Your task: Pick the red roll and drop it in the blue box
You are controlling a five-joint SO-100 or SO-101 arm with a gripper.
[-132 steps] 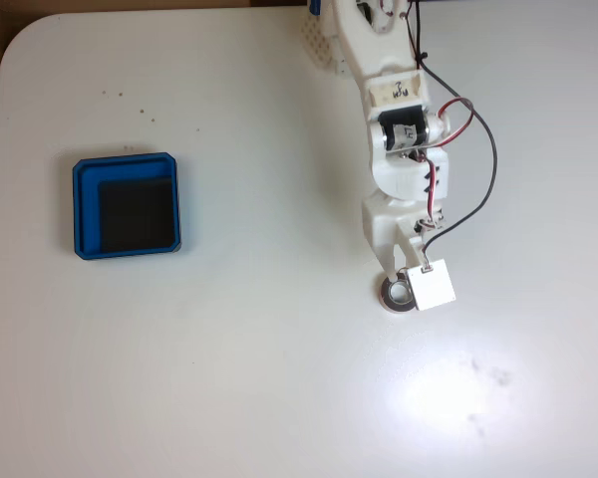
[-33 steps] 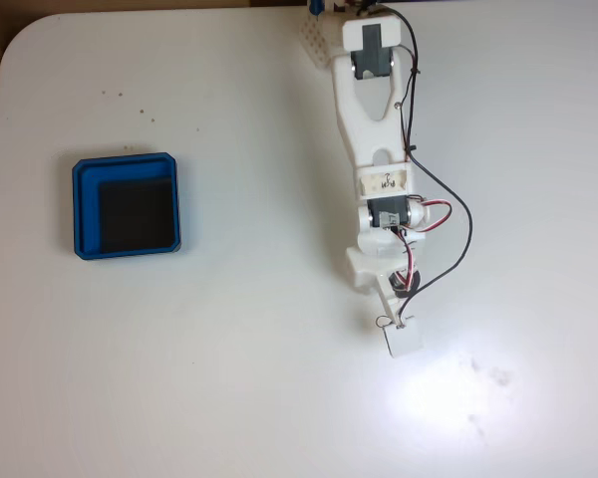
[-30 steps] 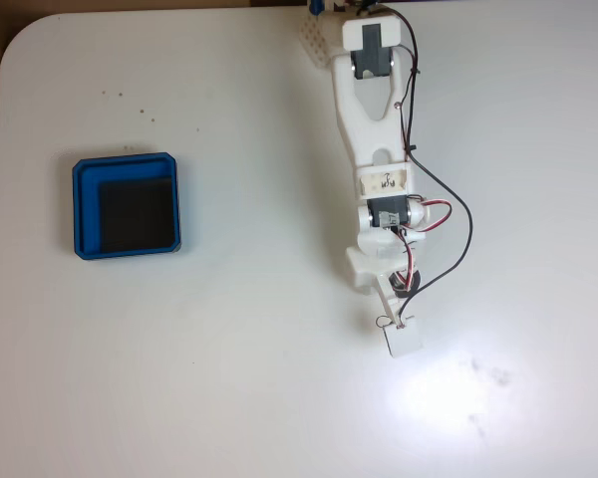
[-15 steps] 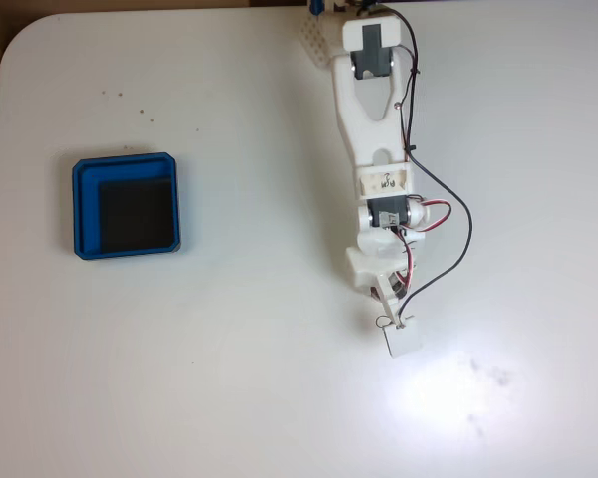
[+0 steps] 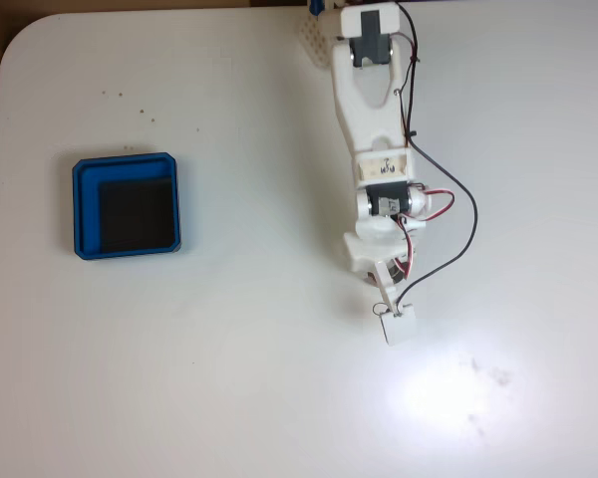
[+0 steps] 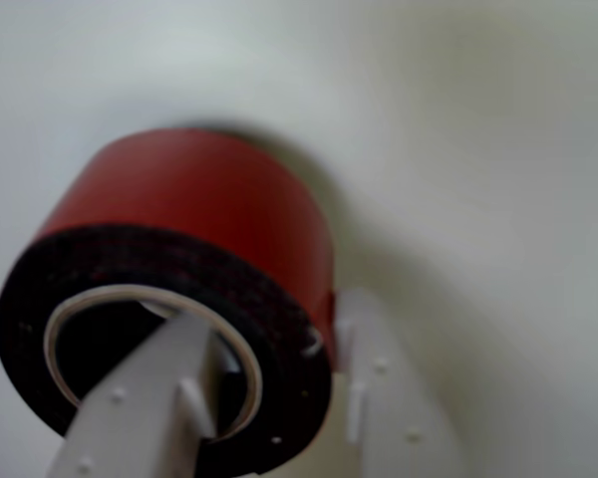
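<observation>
— Red roll (image 6: 194, 214): where is it?

— In the wrist view it fills the left half, red side up, dark rim and pale inner ring facing the camera. One white finger (image 6: 149, 393) goes into its hollow centre; the other finger lies against its outer red wall at the right.

— So the gripper (image 6: 269, 383) has it?

— Yes, clamped on the roll's wall, one finger inside, one outside.

— And the blue box (image 5: 126, 165)?

— In the fixed view it sits at the left of the white table (image 5: 229, 378), well apart from the arm (image 5: 374, 110), which reaches down from the top edge.
</observation>
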